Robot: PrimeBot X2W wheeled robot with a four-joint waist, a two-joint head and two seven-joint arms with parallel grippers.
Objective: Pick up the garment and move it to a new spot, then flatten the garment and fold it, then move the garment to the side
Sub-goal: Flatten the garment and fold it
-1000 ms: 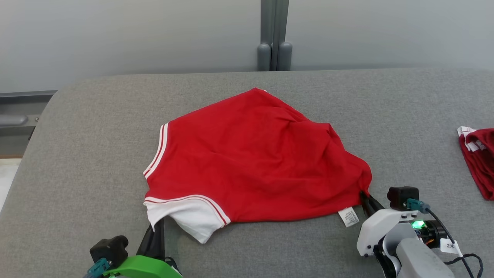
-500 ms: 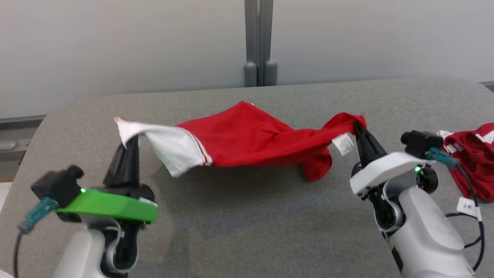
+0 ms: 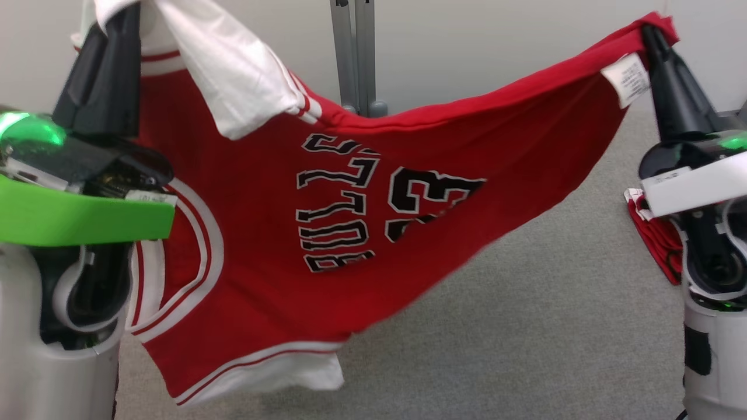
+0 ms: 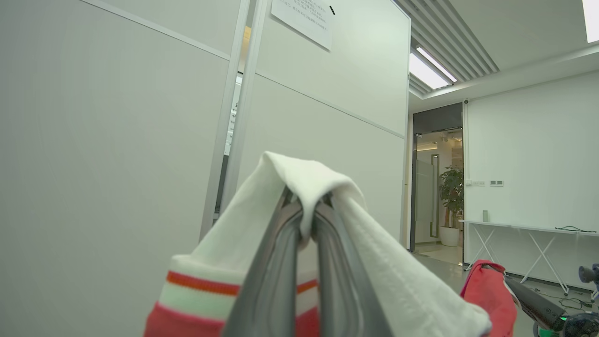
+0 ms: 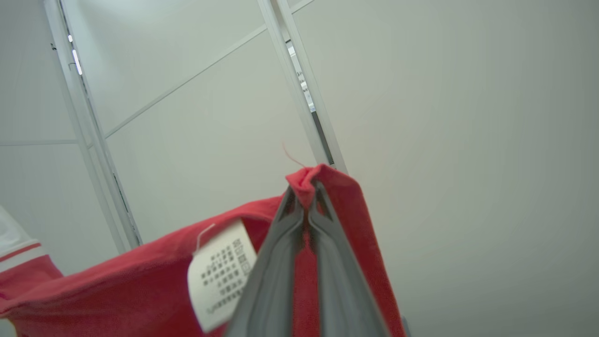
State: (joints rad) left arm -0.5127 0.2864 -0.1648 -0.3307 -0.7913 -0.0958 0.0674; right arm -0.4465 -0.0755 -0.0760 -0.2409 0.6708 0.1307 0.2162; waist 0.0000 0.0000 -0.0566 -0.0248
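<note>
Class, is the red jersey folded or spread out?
Spread: the jersey hangs stretched between the left claw and right claw, lettering visible.

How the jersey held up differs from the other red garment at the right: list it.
1. The jersey hangs in the air, stretched between the left gripper and the right gripper, both shut on it; the other garment lies bunched on the grey surface.
2. The jersey shows black lettering; the other garment, partly hidden behind the right arm, shows no print.
Both are red with white trim.
</note>
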